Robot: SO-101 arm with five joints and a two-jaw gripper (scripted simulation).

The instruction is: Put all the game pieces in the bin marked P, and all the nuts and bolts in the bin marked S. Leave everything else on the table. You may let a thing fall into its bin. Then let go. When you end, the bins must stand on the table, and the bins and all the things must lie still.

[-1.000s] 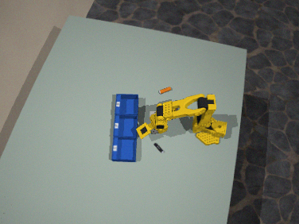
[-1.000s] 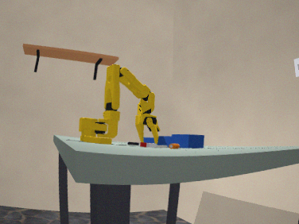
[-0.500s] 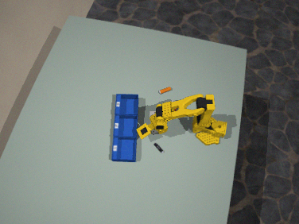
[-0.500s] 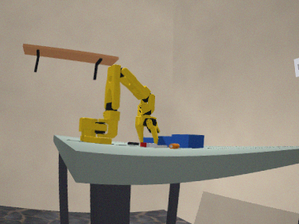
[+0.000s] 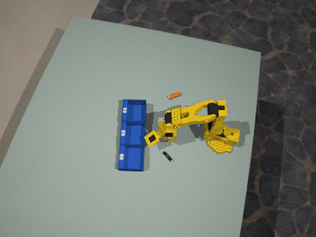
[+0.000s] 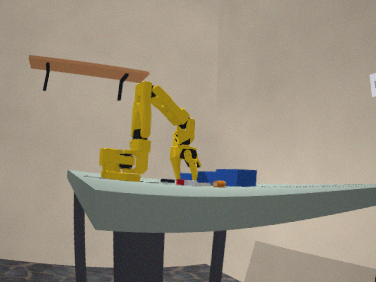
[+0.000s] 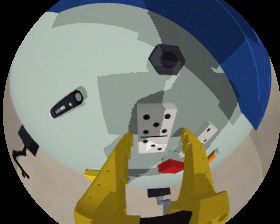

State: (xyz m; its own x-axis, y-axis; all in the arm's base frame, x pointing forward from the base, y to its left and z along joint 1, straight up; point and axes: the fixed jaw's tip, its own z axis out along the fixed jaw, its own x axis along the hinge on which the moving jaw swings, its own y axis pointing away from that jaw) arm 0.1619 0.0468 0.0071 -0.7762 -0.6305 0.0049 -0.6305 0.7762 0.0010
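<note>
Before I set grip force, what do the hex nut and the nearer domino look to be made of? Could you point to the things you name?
Hex nut [image 7: 167, 59]: probably dark metal, though plastic is possible; it is near-black with a soft, dull sheen on its facets.
Domino [image 7: 156, 119]: likely smooth hard plastic; it is evenly off-white with crisp edges and black pips, its gloss unclear.

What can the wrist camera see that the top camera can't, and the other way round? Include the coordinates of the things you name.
Only the wrist view: spots on the domino [image 7: 156, 119], and a red piece [image 7: 171, 166].

Only the top view: white labels on the blue bins [image 5: 131, 171] [image 7: 249, 80], and the arm's yellow base [image 5: 220, 147].

Both: the gripper [image 5: 148, 139] [image 7: 157, 134], a small black cylinder [image 5: 168, 156] [image 7: 66, 104], and the bins.
</note>
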